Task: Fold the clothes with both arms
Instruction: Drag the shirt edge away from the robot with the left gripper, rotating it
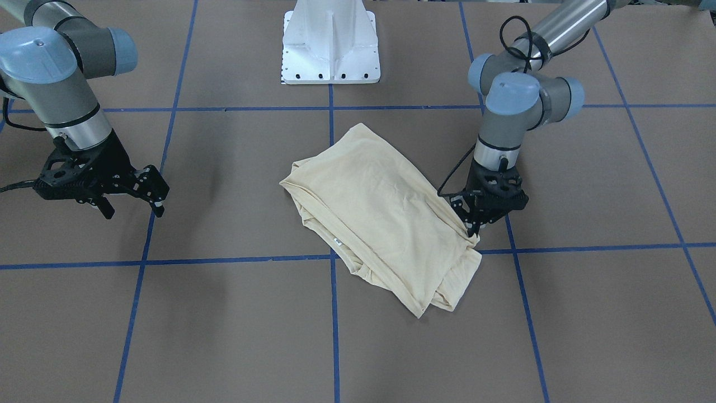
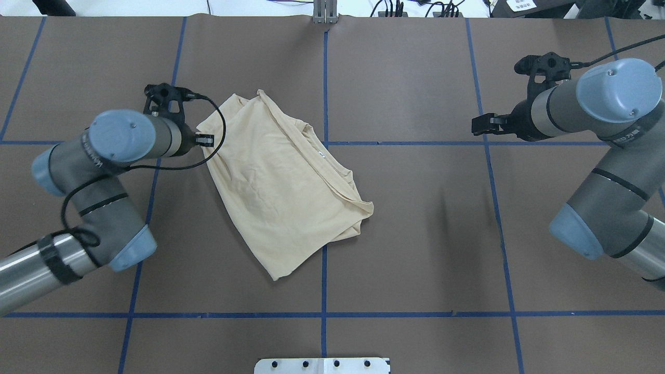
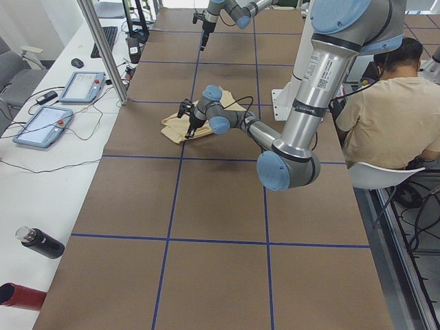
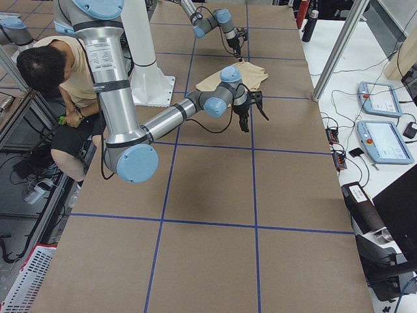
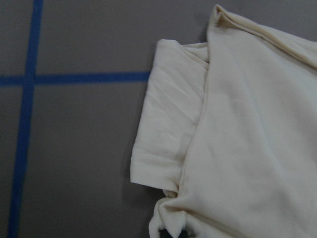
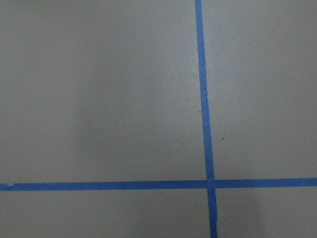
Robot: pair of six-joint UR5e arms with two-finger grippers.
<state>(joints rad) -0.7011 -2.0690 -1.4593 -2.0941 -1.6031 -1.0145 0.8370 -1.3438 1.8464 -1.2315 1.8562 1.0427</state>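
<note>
Brown surface (image 1: pixel 224 336) fills the scene, cut into squares by blue tape (image 1: pixel 334 313). The left arm (image 1: pixel 520 101) reaches down at the middle, while the right arm (image 1: pixel 61 84) stands well off to its own side. Between them, at the centre, the pale cream-yellow shirt (image 1: pixel 380 212) lies folded over itself in a rough slanted oblong, layers doubled at the edges and plain side up. Now the claws: the left claw (image 1: pixel 473 228) is down at the shirt's edge, fingers drawn together, a pinch of fabric bunched between them, and the wrist view shows that gather at its lower edge. The right claw (image 1: pixel 133 208) hangs above bare surface, fingers spread wide, gripping nothing. Smallest of all, the white neck tag (image 1: pixel 337 242) peeks out along the folded collar edge.
</note>
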